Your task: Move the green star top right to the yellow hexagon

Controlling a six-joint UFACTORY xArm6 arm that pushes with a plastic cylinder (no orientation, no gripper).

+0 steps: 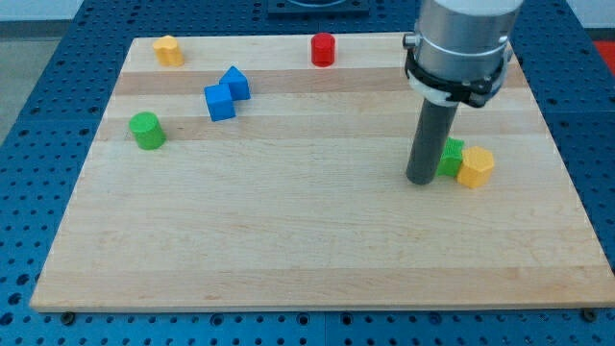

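A green star [452, 157] lies at the right of the wooden board [288, 240], partly hidden behind my rod. A yellow hexagon [476, 166] sits just right of it and slightly lower, touching it. My tip [420, 180] rests on the board right at the green star's left side, seemingly touching it. The rod rises to the arm's grey body [461, 43] at the view's top right.
A green cylinder [147, 130] sits at the left. Two blue blocks [220, 102] [234, 83] lie close together at the upper left. A yellow block [169, 50] is at the top left corner. A red cylinder [323, 49] stands at the top middle.
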